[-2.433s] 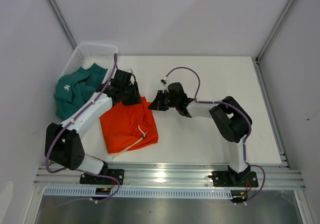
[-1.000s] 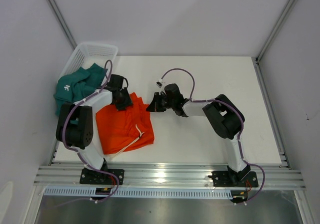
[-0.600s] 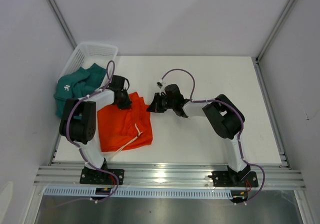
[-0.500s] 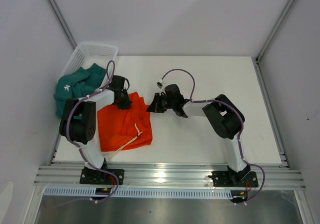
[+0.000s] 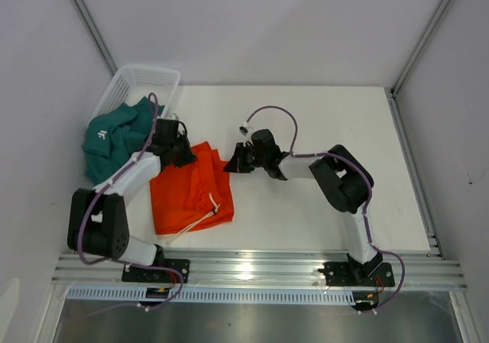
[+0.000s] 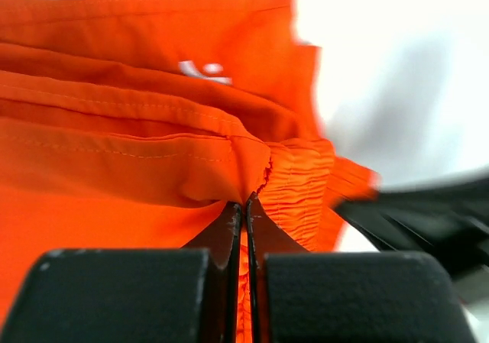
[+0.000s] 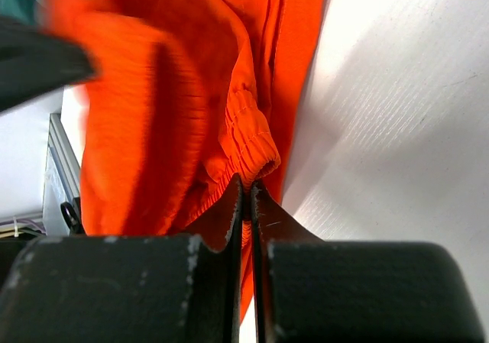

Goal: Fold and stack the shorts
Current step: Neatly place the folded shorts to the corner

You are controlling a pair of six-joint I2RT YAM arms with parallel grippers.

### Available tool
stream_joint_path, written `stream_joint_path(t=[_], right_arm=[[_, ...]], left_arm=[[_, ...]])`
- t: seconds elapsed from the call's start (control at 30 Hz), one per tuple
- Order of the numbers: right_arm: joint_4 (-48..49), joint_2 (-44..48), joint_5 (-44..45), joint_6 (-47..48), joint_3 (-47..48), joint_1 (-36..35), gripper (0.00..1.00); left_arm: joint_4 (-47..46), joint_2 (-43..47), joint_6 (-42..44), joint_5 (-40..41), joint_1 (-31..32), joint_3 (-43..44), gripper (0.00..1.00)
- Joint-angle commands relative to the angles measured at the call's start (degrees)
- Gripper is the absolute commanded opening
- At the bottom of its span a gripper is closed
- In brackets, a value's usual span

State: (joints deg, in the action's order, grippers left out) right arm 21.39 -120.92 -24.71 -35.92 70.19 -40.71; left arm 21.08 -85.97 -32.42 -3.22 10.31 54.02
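Looking down from above, the orange shorts [image 5: 189, 194] lie rumpled at centre left of the frame on the white table [image 5: 328, 129]. The teal shorts [image 5: 114, 137] are heaped just to their upper left, spilling out of the white mesh basket [image 5: 149, 77]. The left gripper [image 5: 183, 157] and the right gripper [image 5: 231, 163] sit at the two upper corners of the orange pair. In the left wrist view, that gripper's jaws are pressed together on a pinch of orange cloth right beside the puckered elastic waistband. In the right wrist view, its jaws are likewise closed tight on the gathered elastic edge, with bare table filling the right half of the frame. I'd judge the shorts light, thin and limp, likely to sag and slide, so the thicker waistband corners look like the surest place to hold. The tabletop is smooth, matte and white. Plain pale walls close it in on three sides, and a metal rail [image 5: 260, 263] runs along the bottom of the overhead frame.
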Motion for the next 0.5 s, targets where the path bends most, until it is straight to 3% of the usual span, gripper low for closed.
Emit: stream_joint_path(t=[0.0, 0.2, 0.47], right_arm=[[1.5, 2.0, -1.0, 1.3, 1.9, -0.4, 0.0], [0.8, 0.8, -5.2, 2.3, 5.6, -0.8, 0.0], [-5.0, -3.3, -8.6, 5.0, 14.9, -2.6, 0.0]], left_arm=[[-3.9, 9.5, 1.4, -4.3, 0.2, -3.4, 0.0], [-5.5, 17.2, 1.2, -4.2, 0.3, -9.1, 0.0], [-8.7, 19.9, 1.4, -5.5, 0.3, -12.5, 0.0]])
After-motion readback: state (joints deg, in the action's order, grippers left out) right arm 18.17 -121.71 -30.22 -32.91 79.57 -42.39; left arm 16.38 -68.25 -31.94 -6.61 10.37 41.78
